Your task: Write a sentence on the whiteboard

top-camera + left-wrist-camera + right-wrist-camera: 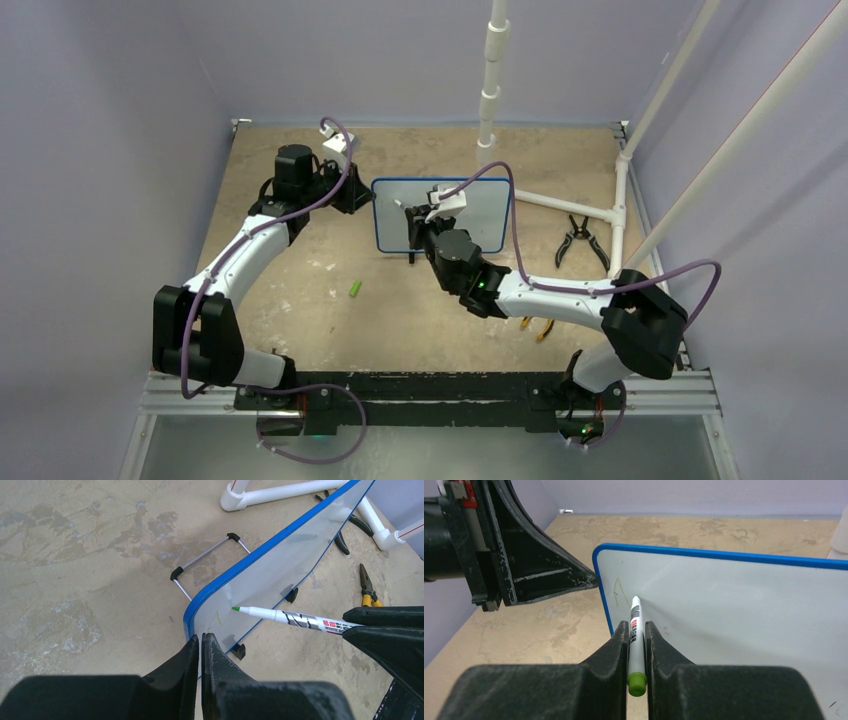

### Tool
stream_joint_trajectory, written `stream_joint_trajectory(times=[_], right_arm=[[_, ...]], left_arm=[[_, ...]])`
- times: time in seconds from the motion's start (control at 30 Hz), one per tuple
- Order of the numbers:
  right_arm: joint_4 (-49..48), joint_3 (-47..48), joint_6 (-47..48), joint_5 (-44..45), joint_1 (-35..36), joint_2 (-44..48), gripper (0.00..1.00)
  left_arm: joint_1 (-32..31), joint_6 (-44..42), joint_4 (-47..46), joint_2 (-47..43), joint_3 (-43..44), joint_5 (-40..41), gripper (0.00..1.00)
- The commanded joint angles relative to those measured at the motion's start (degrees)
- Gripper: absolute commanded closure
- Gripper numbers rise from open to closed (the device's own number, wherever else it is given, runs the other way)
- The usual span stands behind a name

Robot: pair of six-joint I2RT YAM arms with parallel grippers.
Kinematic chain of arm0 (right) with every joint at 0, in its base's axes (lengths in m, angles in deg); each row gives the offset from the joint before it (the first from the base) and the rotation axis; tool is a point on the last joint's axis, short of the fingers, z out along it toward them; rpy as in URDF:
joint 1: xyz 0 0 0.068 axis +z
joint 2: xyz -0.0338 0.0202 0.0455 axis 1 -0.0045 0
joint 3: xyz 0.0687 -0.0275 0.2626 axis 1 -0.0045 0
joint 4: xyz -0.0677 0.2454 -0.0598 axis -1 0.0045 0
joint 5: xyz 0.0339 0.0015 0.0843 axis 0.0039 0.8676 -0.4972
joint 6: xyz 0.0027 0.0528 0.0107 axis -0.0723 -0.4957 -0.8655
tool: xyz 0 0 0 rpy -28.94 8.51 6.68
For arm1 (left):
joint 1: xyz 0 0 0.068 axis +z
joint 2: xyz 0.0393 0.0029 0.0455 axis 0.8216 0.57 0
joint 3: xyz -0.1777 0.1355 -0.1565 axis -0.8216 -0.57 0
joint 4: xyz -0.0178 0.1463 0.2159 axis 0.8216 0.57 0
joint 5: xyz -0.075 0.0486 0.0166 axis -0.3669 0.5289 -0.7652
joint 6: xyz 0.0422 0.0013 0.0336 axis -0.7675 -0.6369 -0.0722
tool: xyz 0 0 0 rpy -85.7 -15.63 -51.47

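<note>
- Right pincer (636, 626): pressed shut on the marker (635, 611). I pinch it at mid-barrel, with the green tail end towards my wrist and the tip forward.
- Marker tip: at the whiteboard (734, 605), just beside a short green stroke (618, 590) near the upper left corner. I cannot tell whether the tip touches the surface.
- Left pincer (200, 640): fingers pressed together, with the tips against the blue frame at the board's left edge. I cannot tell whether the frame is nipped between them or only braced.
- Whiteboard position: it stands near upright on its small black feet at the middle of the worktop (300, 300), towards the far side. My two pincers are on either side of its left part.
- Handling, as I judge it:
  - The board looks light, thin and stiff, with a slick face.
  - On such small feet it would probably slide or tip backward under pen pressure.
  - The best place to hold it is the frame edge, away from the writing area.
- The sentence: only its first stroke shows, so nearly all the writing is left to do.
- Marker handling: the barrel is slim and smooth, so it could twist in my grip if I press hard. I would keep the strokes light.
</note>
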Motion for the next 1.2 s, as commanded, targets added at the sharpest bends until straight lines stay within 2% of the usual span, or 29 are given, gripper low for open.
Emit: stream_joint_trajectory(times=[0.0, 0.27, 0.37, 0.57, 0.73, 0.87, 1.17], right_arm=[[-3.97, 1.48, 2.21, 2.48, -0.09, 1.73, 1.00], [-4.19, 2.24, 2.51, 2.53, -0.08, 1.05, 1.00], [-4.64, 1.75, 2.28, 2.66, -0.09, 1.61, 1.00], [-6.71, 0.05, 3.32, 1.41, -0.09, 3.59, 1.00], [-8.03, -2.77, 3.34, -1.85, -0.09, 6.01, 1.00], [-6.40, -3.12, 2.67, -1.75, -0.09, 5.56, 1.00], [-4.97, -2.58, 1.31, -2.35, -0.09, 3.16, 1.00]], left_arm=[[0.15, -0.08, -2.11, 0.17, -0.58, -1.27, 0.96], [0.22, -0.34, -1.41, -0.07, -0.14, -0.65, 0.92], [0.23, -0.70, -0.98, -0.36, -0.01, -0.08, 0.86], [0.32, -0.04, -1.47, 0.66, -0.14, -0.56, 0.67], [0.25, 0.69, -2.27, 1.81, -0.29, -0.84, 0.60], [0.22, 1.47, -3.00, 3.17, -0.30, -1.97, 0.59], [0.23, 2.21, -3.89, 4.83, -0.31, -2.83, 0.70]])
